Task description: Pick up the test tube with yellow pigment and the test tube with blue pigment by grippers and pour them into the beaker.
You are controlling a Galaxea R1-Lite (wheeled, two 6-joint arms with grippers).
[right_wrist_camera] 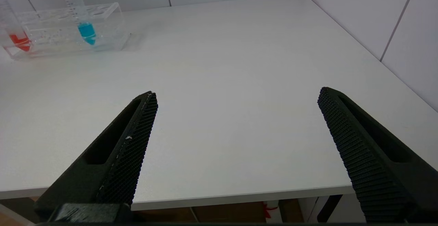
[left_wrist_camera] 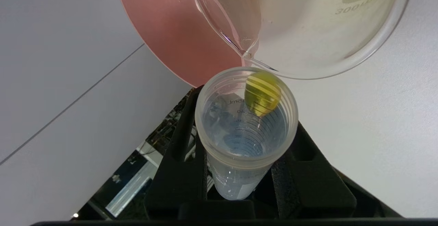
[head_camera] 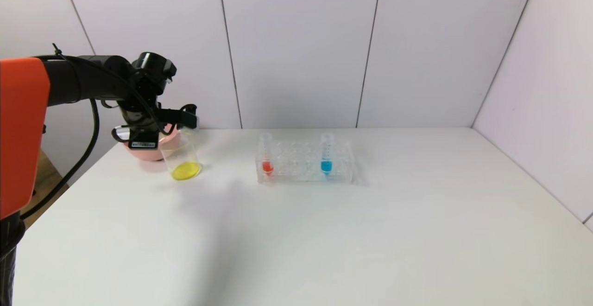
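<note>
White wall panels stand behind a white bench. At the far left of the bench, the left claw is shut tight on the test tube with yellow pigment. The tube is tipped over with its open mouth at the lip of the beaker. A yellow drop sits at the rim of the tube, and a yellow pool lies in the bottom of the beaker. In the head view the tube is hard to see, because the black arm covers most of it. A pink bowl sits just behind the beaker, and the arm hides a big part of it too. Near the middle of the bench is a clear rack. The test tube with blue pigment stands upright in it toward the right end. A red-tipped tube stands at the left end. The right claw is wide open and holds nothing. It hangs over the near edge of the bench, well apart from the rack.
</note>
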